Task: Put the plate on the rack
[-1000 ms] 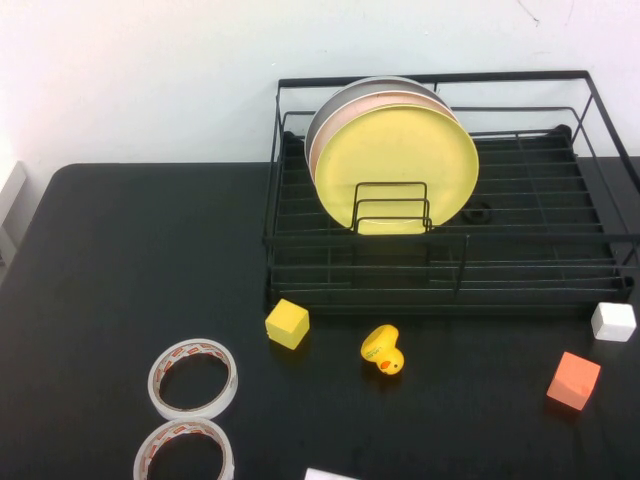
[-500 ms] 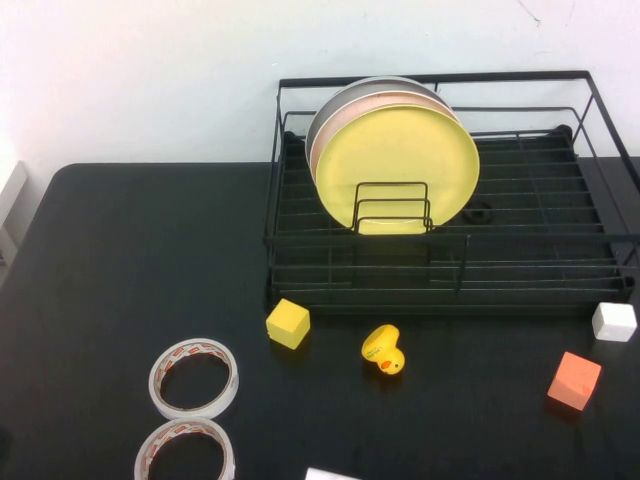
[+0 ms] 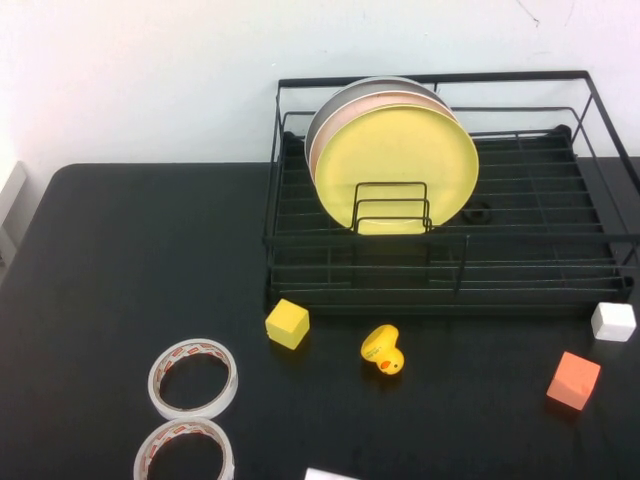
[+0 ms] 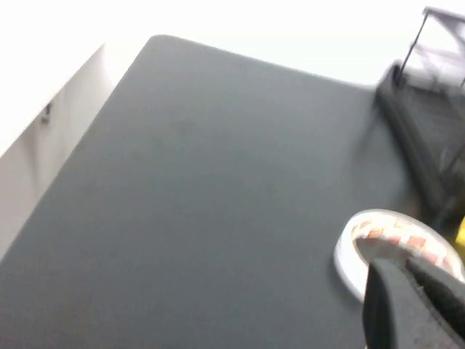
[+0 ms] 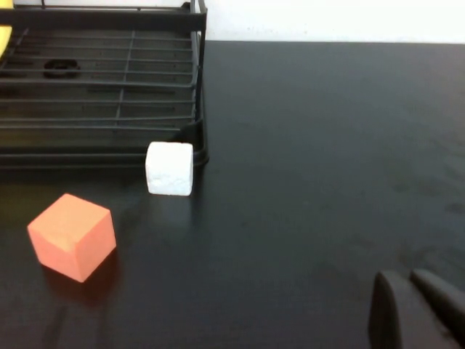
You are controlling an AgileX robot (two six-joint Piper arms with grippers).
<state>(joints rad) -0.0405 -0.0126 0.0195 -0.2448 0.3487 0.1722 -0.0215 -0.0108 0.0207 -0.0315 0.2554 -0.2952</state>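
The yellow plate (image 3: 395, 165) stands upright in the black wire rack (image 3: 540, 235), at the front of a row, held by small upright dividers. A pale pink plate (image 3: 333, 128) and a grey plate (image 3: 328, 105) stand right behind it. Neither arm shows in the high view. My left gripper (image 4: 399, 267) is shut and empty, low over the table beside a tape roll (image 4: 349, 254), far from the rack (image 4: 414, 138). My right gripper (image 5: 404, 278) is shut and empty over bare table, off the rack's (image 5: 102, 80) right end.
In front of the rack lie a yellow cube (image 3: 287, 323), a rubber duck (image 3: 382, 350), an orange cube (image 3: 574, 380) and a white cube (image 3: 613, 321). Two tape rolls (image 3: 193, 378) (image 3: 184, 452) lie at the front left. A wall stands behind the rack.
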